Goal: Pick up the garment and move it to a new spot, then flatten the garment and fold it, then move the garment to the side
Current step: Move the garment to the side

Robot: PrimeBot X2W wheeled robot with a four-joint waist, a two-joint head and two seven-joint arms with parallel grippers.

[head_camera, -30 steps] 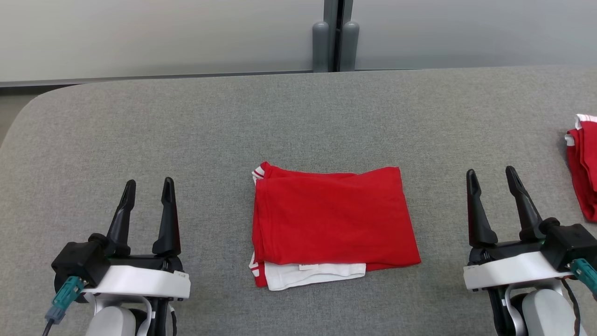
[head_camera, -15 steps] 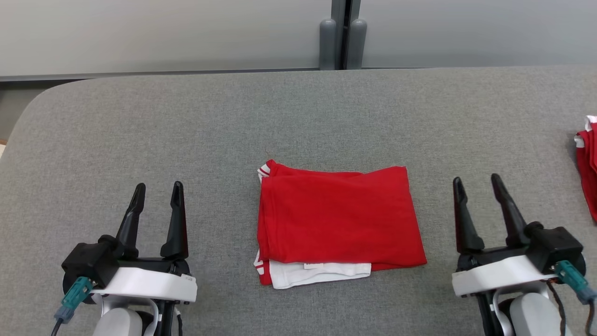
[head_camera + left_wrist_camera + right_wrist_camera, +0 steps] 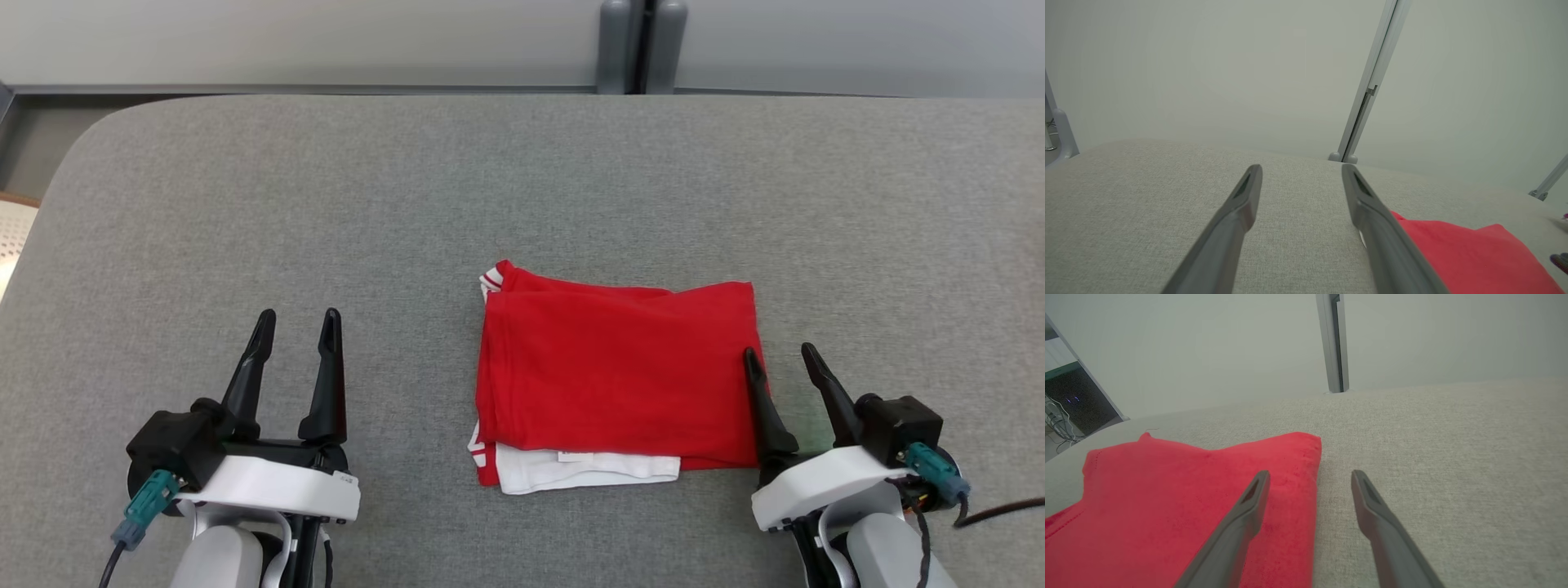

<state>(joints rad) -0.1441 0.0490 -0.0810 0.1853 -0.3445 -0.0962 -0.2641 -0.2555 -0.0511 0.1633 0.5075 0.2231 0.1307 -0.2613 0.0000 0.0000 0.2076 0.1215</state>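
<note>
A red garment [image 3: 616, 376] lies folded into a rectangle on the grey table [image 3: 522, 188], with a white layer [image 3: 584, 471] poking out at its near edge. My right gripper [image 3: 777, 354] is open at the fold's right edge, its left finger over the red cloth [image 3: 1188, 506] and its right finger over the bare table. The right wrist view shows that gripper [image 3: 1310, 473] straddling the edge, empty. My left gripper [image 3: 296, 317] stands open and empty, well left of the garment. In the left wrist view the open gripper [image 3: 1300, 167] has red cloth [image 3: 1470, 257] to its right.
A grey upright post [image 3: 641, 45] stands behind the table's far edge. The table's rounded corner [image 3: 90, 143] is at the far left, with a pale perforated surface [image 3: 12, 237] beyond it.
The head camera has swung, shifting the scene right and cutting off the second red pile at the right. My right gripper has moved left and back, reaching the garment's right edge.
</note>
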